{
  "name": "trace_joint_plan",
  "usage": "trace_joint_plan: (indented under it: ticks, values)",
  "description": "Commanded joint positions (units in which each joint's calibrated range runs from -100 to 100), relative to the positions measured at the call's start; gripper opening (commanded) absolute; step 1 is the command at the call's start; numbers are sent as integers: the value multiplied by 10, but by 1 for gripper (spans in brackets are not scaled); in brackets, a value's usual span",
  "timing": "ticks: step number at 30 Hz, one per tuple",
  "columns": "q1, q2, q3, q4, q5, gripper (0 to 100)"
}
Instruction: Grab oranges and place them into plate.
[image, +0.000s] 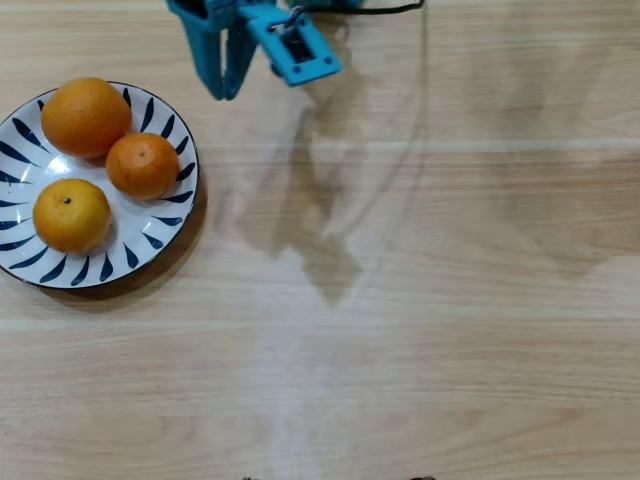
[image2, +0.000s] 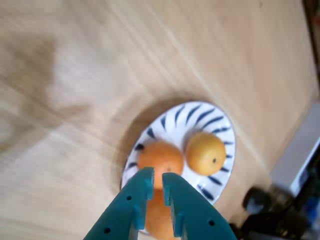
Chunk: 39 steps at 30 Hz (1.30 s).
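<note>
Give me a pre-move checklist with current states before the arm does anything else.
1. All three oranges on the round white plate with dark blue rim strokes: larger orange, smaller darker orange, yellowish orange with a stem dot. Ok.
2. Teal two-finger tool empty, fingers nearly together. Ok.
3. Tool clear of the plate in the overhead view. Ok.
4. No fruit left on the light wooden table. Ok.
5. Tool height above the fruit. Ok.

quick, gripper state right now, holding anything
gripper: nearly shut, holding nothing; all three oranges sit on the plate.
</note>
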<state>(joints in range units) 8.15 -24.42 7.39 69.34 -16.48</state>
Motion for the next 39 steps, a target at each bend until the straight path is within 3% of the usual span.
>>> trace_joint_plan:
  ticks: [1,5,12,16,28,39]
  values:
    - [-58,-172,207,-100,7,2]
    - [-86,-342,389,-123,11,2]
    - [-114,-605,597,-124,108,2]
    - [-118,-742,706,-121,115,2]
    - [-163,-754,901,-109,115,2]
    - [-165,-753,900,-110,112,2]
